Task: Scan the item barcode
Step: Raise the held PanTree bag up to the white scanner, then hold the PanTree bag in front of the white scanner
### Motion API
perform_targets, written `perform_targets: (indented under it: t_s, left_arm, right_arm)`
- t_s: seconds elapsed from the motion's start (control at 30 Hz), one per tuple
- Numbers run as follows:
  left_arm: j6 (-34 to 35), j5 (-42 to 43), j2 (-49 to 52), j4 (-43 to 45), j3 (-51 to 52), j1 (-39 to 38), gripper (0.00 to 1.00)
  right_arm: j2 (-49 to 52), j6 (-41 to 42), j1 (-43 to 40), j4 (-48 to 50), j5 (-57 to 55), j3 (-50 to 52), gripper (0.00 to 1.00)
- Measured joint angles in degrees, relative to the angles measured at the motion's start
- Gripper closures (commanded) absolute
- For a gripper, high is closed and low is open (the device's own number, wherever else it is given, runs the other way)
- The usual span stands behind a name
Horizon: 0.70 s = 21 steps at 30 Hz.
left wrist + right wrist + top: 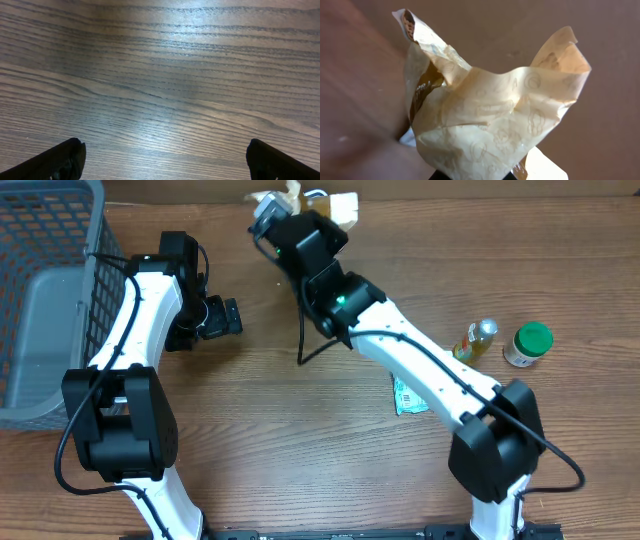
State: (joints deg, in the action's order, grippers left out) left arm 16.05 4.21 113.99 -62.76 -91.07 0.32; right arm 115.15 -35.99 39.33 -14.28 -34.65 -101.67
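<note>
Although no barcode can be made out in any view, the item itself is plainly in hand: a crumpled tan packet (495, 115) is pinched from below by the right gripper (472, 176), whose jaws are clenched on the packet's lower end. Seen from overhead, the packet is carried at the far edge of the tabletop (300, 470), roughly midway along it, with the right arm stretched out towards that edge. In the right wrist view the packet fills most of the picture, with blurred wood behind it, so it is judged to be raised off the surface rather than lying on it.

The left gripper (165, 161) is held released, its jaws spread wide over bare wood near the left edge, with nothing between them. A plastic basket (60, 220) is set at the far left corner. Near the right edge a small bottle (478, 340) and a green-lidded jar (528, 345) stand just beside each other, and a teal sachet (408, 395) lies partly under the right arm, towards the middle.

As to progress, the pick-up is judged to be done, while the scan itself is taken to be left. No scanner can be identified with certainty (a greyish shape beside the packet is too small to name), and the printed code is not shown. The packet would probably need to be turned, and perhaps flattened, before a code could be presented.
</note>
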Motion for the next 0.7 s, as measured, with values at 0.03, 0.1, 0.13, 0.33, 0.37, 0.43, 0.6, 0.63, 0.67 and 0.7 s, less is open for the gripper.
perform_targets:
  t_s: [0.03, 0.1, 0.13, 0.33, 0.37, 0.43, 0.6, 0.63, 0.67, 0.7]
  left_arm:
    - [0.0, 0.0, 0.0, 0.0, 0.0, 0.0, 0.01]
    - [0.0, 0.0, 0.0, 0.0, 0.0, 0.0, 0.00]
    - [0.0, 0.0, 0.0, 0.0, 0.0, 0.0, 0.01]
    - [0.0, 0.0, 0.0, 0.0, 0.0, 0.0, 0.00]
    - [0.0, 0.0, 0.0, 0.0, 0.0, 0.0, 0.00]
    - [0.0, 0.0, 0.0, 0.0, 0.0, 0.0, 0.01]
    - [0.0, 0.0, 0.0, 0.0, 0.0, 0.0, 0.00]
    - [0.0, 0.0, 0.0, 0.0, 0.0, 0.0, 0.00]
    - [0.0, 0.0, 0.0, 0.0, 0.0, 0.0, 0.00]
    - [0.0, 0.0, 0.0, 0.0, 0.0, 0.0, 0.00]
  right_arm:
    - [0.8, -0.1, -0.5, 1.4, -0.1, 0.0, 0.96]
    - [2.2, -0.3, -1.5, 3.7, -0.2, 0.0, 0.96]
    - [2.8, -0.3, -1.9, 4.7, -0.2, 0.0, 0.96]
    - [6.1, -0.5, -3.5, 8.6, -0.3, 0.0, 0.96]
    - [6.4, -0.5, -3.7, 9.3, -0.3, 0.0, 0.96]
    - [7.2, -0.5, -4.0, 11.1, -0.3, 0.0, 0.96]
    - [8.9, -0.7, -4.3, 15.8, -0.5, 0.0, 0.96]
    - [9.3, -0.7, -4.3, 17.1, -0.5, 0.0, 0.96]
    - [9.8, -0.6, -4.3, 18.3, -0.5, 0.0, 0.96]
    - [10.2, -0.7, -4.4, 19.1, -0.5, 0.0, 0.96]
